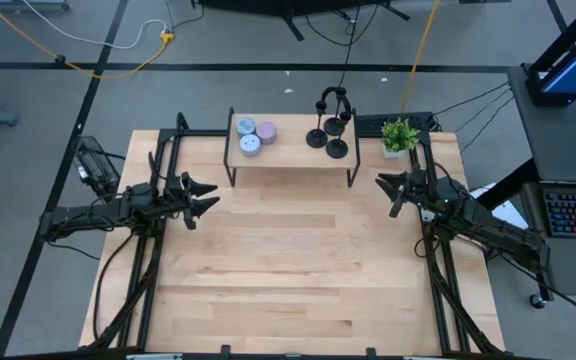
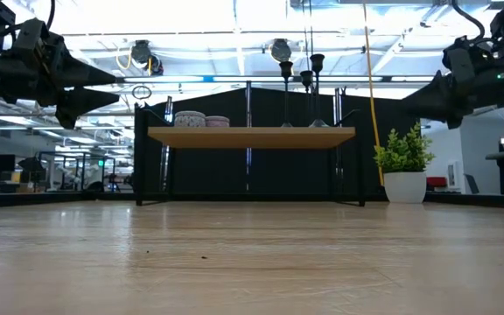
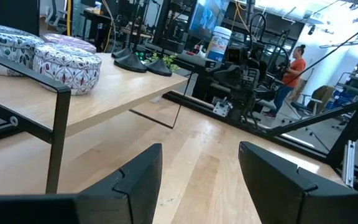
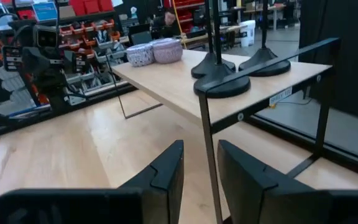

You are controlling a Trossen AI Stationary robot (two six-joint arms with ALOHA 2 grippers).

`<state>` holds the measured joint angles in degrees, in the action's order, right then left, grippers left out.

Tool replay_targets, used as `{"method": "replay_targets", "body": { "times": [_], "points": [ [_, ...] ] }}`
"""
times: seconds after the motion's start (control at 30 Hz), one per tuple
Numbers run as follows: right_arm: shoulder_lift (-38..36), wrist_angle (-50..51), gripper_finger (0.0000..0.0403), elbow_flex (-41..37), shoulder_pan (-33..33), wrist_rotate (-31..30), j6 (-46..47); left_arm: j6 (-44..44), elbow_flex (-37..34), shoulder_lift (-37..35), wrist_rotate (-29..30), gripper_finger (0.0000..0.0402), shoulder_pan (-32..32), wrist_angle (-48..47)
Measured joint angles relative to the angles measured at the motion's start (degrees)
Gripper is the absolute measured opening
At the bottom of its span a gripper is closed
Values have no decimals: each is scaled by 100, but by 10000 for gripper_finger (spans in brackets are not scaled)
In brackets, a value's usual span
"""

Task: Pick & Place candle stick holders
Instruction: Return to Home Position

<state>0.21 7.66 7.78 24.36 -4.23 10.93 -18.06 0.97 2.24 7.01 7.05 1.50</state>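
Observation:
Three black candle stick holders stand by their round bases on the right part of a small wooden shelf at the table's far side. They also show in the low view and in the right wrist view. My left gripper hovers open at the table's left, pointing level toward the right, fingers wide apart. My right gripper hovers at the table's right, pointing level toward the left. It is open by a narrow gap with nothing in it, near the shelf's right front leg.
Three small round patterned tins sit on the shelf's left part. A potted green plant stands right of the shelf at the far right corner. Bare wooden tabletop stretches between the arms and toward the near edge. A person stands beyond the table.

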Motion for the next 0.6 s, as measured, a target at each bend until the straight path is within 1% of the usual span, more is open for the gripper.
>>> {"method": "replay_targets", "body": {
  "times": [0.2,0.6],
  "points": [
    [6,101,89,-1,0,1,329,-34,-1,0,-52,219,0,23],
    [20,-247,89,-25,0,-17,296,-39,-13,0,-50,219,0,180]
  ]
}}
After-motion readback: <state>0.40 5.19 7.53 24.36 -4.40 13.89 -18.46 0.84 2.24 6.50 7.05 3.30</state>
